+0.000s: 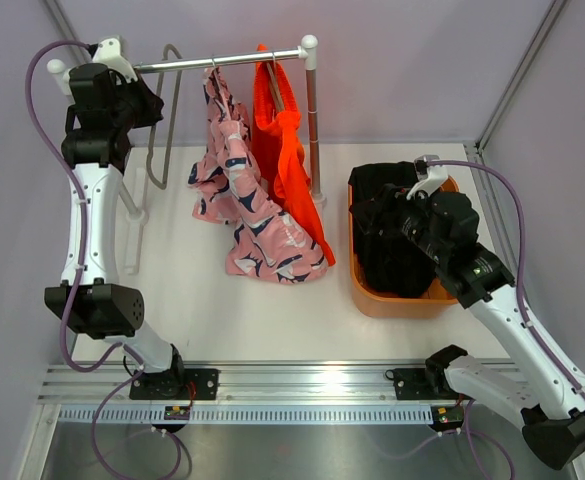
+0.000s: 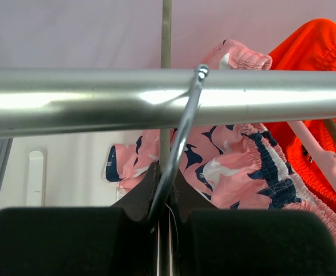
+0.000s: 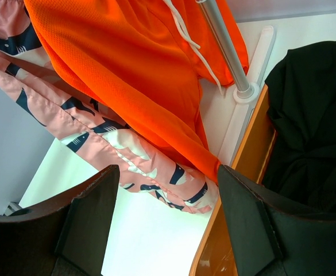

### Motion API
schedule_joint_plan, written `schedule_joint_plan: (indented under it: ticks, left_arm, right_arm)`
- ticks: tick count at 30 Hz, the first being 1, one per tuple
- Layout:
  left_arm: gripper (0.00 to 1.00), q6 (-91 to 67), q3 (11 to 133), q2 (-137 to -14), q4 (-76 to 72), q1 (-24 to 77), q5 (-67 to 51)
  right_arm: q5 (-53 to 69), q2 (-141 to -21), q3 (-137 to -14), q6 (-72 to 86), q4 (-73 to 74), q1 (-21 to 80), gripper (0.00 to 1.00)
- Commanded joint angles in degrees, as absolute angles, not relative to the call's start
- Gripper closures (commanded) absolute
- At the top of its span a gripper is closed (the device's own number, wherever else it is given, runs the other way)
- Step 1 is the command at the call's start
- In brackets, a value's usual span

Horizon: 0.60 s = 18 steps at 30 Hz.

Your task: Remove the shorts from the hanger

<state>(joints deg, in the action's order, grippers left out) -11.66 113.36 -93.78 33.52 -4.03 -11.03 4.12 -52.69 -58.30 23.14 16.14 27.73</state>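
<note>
Pink printed shorts (image 1: 242, 205) and orange shorts (image 1: 284, 150) hang from the metal rail (image 1: 222, 60). Black shorts (image 1: 397, 250) lie in the orange basket (image 1: 397, 303). My left gripper (image 1: 144, 102) is up at the rail's left end, shut on the wire hook of a bare grey hanger (image 1: 164, 120). In the left wrist view my left gripper (image 2: 165, 179) pinches that hook (image 2: 182, 135), which sits over the rail (image 2: 70, 100), with the pink shorts (image 2: 236, 167) and orange shorts (image 2: 317, 52) beyond. My right gripper (image 1: 374, 212) is open and empty over the basket's left rim. In the right wrist view my right gripper (image 3: 168, 172) frames the hems of the pink shorts (image 3: 127, 155) and orange shorts (image 3: 127, 69).
The rack's right post (image 1: 313, 120) stands just left of the basket; it shows in the right wrist view (image 3: 225, 52) beside the basket rim (image 3: 245, 172) and black shorts (image 3: 311, 126). A pink plastic hanger (image 2: 323, 156) carries the pink shorts. Walls enclose the table on three sides.
</note>
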Motion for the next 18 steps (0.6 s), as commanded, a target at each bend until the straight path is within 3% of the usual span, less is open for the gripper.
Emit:
schedule_joint_plan:
  ticks: [1, 8, 18]
  left_arm:
    - [0.98, -12.4, 110.7, -92.7, 37.3, -4.1, -8.7]
    - [0.98, -12.1, 109.7, -92.2, 37.6, -4.1, -7.3]
    - [0.99, -13.3, 121.2, -96.2, 38.9, -3.3, -7.5]
  right_arm:
    - [5.5, -52.8, -58.1, 22.7, 13.7, 27.6, 0.23]
    - [6.0, -53.2, -58.0, 22.6, 13.5, 27.6, 0.23]
    - [6.1, -53.3, -58.4, 22.5, 13.5, 27.6, 0.23]
